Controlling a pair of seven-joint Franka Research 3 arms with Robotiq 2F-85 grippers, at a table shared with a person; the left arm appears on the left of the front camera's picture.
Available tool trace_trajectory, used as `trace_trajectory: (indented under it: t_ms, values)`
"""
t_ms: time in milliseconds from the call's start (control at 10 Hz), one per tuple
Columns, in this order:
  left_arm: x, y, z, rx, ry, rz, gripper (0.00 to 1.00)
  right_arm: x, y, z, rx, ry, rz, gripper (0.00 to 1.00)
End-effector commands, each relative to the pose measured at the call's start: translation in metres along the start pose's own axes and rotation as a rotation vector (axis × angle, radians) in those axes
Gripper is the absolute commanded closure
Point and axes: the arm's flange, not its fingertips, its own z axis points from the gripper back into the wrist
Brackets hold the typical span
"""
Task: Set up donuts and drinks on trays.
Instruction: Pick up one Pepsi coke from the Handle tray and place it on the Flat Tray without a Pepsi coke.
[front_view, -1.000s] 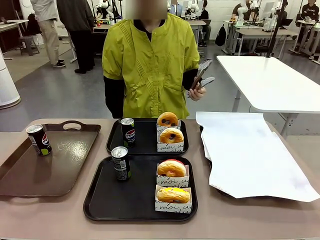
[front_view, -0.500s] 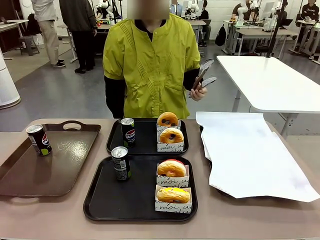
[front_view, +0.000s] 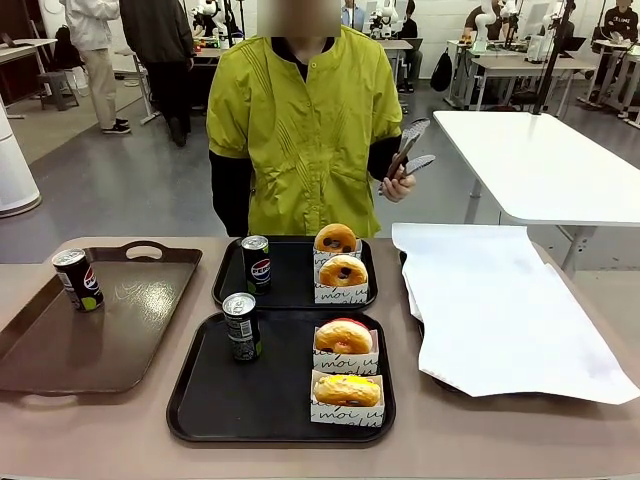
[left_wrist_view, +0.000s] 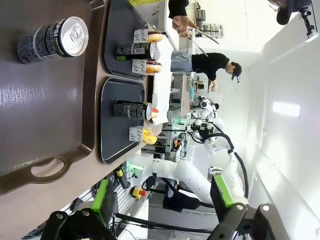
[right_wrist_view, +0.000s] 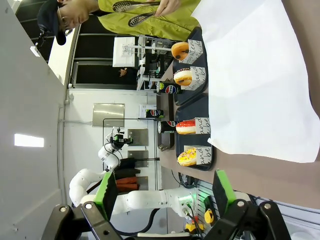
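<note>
- Both matte black rounded-square trays (front_view: 200, 400) carry sleeved golden-brown ring donuts (front_view: 343, 338) and a dark slim can (front_view: 241, 326); setup looks finished.
- My left tool (left_wrist_view: 160, 202) and right tool (right_wrist_view: 164, 197) stand apart, empty.
- Next, I'd judge whether the leftover can (front_view: 78, 279) on the glossy brown handled tray (front_view: 60, 350), far left, needs moving.

The flat, light brown table (front_view: 120, 430) carries four trays directly on its top. At the robot's left lies a glossy brown plastic tray with cut-out handles (front_view: 130, 330). In the middle lie two matte black rounded-square plastic trays, the near one (front_view: 280, 400) just in front of the far one (front_view: 295, 285). At the right lies a tray covered with white paper (front_view: 500, 310).
</note>
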Motion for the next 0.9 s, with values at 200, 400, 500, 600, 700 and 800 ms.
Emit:
trace_trajectory:
  t_ms: [200,400,500,600,700,800]
  values:
    - [0.0011,0.0003,-0.0011,0.004,-0.003,0.007,0.0,-0.0002,0.0006,0.0003,0.007,0.0,0.004,0.0]
    - [0.0011,0.0003,-0.0011,0.004,-0.003,0.007,0.0,-0.0002,0.0006,0.0003,0.007,0.0,0.004,0.0]
    - [0.0011,0.0003,-0.0011,0.004,-0.003,0.007,0.0,-0.0002,0.0006,0.0003,0.007,0.0,0.004,0.0]
    - [0.0011,0.0003,-0.0011,0.004,-0.003,0.007,0.0,-0.0002,0.0006,0.0003,0.007,0.0,0.004,0.0]
    - [0.0011,0.0003,-0.0011,0.004,-0.003,0.007,0.0,-0.0002,0.0006,0.0003,0.007,0.0,0.004,0.0]
    - [0.0011,0.0003,-0.0011,0.004,-0.003,0.007,0.0,-0.0002,0.0006,0.0003,0.007,0.0,0.004,0.0]
